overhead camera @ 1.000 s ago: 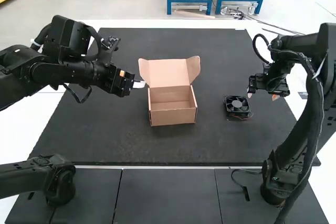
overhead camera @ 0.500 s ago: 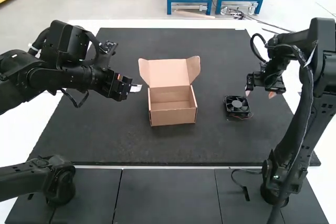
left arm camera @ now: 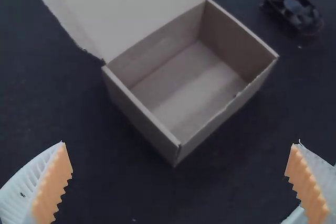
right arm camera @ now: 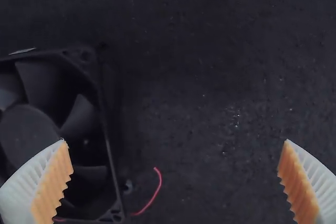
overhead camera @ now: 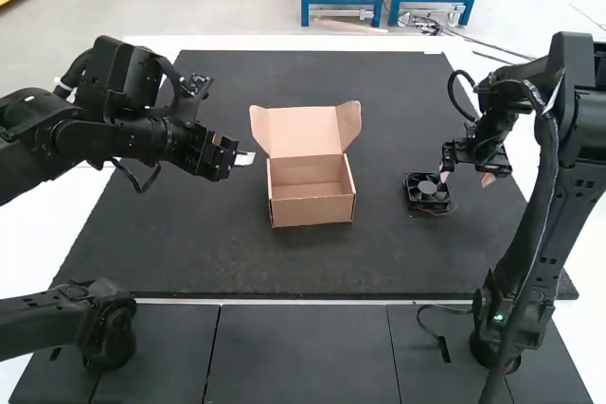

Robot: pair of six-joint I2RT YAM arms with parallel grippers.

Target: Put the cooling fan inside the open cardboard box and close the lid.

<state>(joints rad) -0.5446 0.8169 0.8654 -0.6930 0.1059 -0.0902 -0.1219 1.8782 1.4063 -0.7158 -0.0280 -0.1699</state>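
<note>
On the mat [overhead camera: 189, 234], right of the box [overhead camera: 311, 188], the fan [overhead camera: 428, 188] lies flat and ungripped. The right gripper [overhead camera: 466, 175] has dropped over the last second and now hangs just above the fan's outer edge, jaws wide, one finger over the frame and the other over bare mat. It probably needs to shift inward before closing. The left gripper [overhead camera: 237, 154], jaws wide, has backed slightly off the box, which sits empty with its lid up.

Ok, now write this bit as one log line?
fan on mat | box open, empty | right gripper open above fan's edge | left gripper open near box
</note>
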